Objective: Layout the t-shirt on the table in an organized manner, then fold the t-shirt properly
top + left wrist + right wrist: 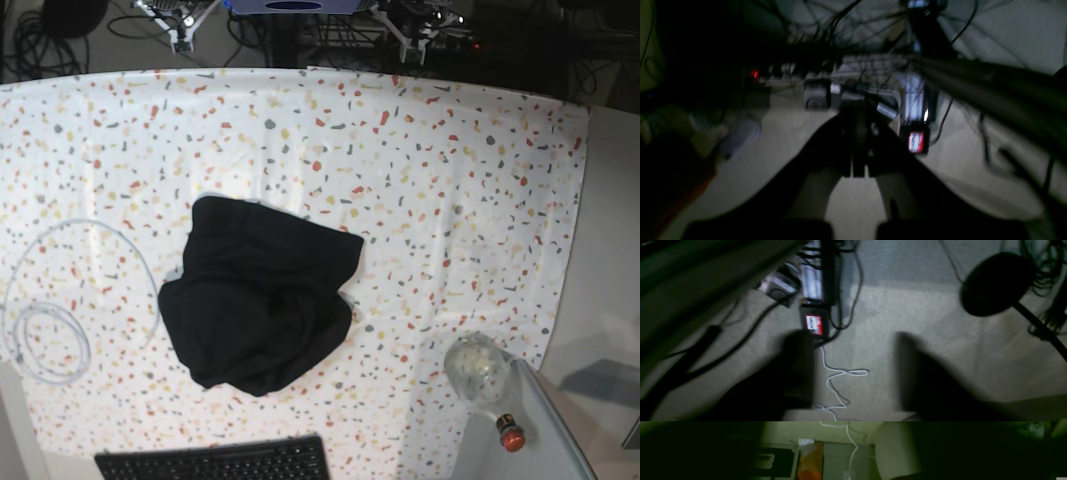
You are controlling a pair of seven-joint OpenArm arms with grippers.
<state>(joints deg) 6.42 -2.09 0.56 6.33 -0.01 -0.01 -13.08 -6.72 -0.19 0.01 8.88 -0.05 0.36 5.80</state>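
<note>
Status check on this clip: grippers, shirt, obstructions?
Left gripper shut, empty; right gripper open, empty. T-shirt crumpled mid-table, untouched. Keyboard and cable loop nearby.

A robotics lab or test room: a worktop (480, 150) under a speckled terrazzo-print cloth, a black keyboard (215, 462) at its near edge, tangled black cables (826, 36) and a power strip with a red light (754, 74) on the carpeted floor (923, 306) beneath

Table (450, 150) open around t-shirt (255, 295); keyboard (215, 462) borders below.
</note>
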